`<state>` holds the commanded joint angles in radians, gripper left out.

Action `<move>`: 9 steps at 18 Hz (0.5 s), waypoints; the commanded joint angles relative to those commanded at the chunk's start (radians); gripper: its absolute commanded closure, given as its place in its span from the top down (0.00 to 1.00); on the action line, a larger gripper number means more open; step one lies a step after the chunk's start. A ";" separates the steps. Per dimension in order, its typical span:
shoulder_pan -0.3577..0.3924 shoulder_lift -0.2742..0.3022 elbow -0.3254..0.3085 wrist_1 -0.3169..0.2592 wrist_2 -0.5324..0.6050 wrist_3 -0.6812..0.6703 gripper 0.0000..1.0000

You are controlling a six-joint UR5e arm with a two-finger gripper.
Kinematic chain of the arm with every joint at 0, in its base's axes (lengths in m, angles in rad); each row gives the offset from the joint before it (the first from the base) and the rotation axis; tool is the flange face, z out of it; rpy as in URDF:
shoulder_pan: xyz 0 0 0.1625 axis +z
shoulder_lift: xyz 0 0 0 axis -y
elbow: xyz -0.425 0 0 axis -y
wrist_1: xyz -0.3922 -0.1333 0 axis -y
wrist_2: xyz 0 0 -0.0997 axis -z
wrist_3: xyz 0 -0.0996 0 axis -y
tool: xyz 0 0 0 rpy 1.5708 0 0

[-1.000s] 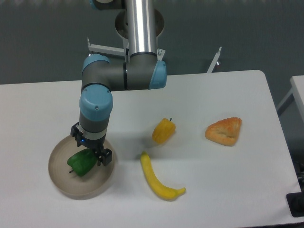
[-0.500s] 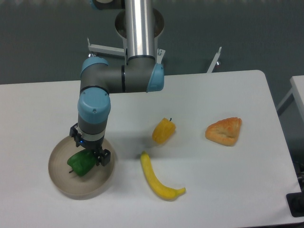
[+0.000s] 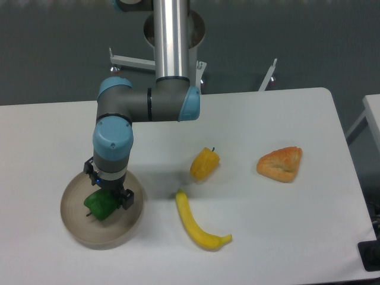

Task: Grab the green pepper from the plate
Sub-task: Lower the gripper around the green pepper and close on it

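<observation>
Two peppers (image 3: 102, 205) (image 3: 205, 164), one plate (image 3: 74, 222), one banana (image 3: 197, 223), one pastry (image 3: 280, 163)

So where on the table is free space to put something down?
Bare patches: the right front corner, below the bread; the back left, behind the plate. Crowded: the plate with gripper over green pepper, and around yellow pepper and banana.

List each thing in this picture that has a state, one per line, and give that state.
gripper: down over the green pepper; its jaws are open
green pepper: lying on the plate, partly hidden by the gripper
plate: flat on the table, holding the green pepper
yellow pepper: lying on the table
banana: lying on the table
pastry: lying on the table
</observation>
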<state>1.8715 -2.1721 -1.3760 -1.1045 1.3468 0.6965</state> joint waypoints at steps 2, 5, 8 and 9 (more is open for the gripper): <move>-0.008 -0.008 0.005 0.008 0.000 -0.015 1.00; -0.008 -0.015 0.005 0.037 0.003 -0.025 0.98; -0.009 -0.015 0.005 0.037 0.003 -0.025 0.72; -0.008 -0.014 0.005 0.037 0.003 -0.026 0.66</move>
<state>1.8638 -2.1859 -1.3714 -1.0677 1.3499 0.6704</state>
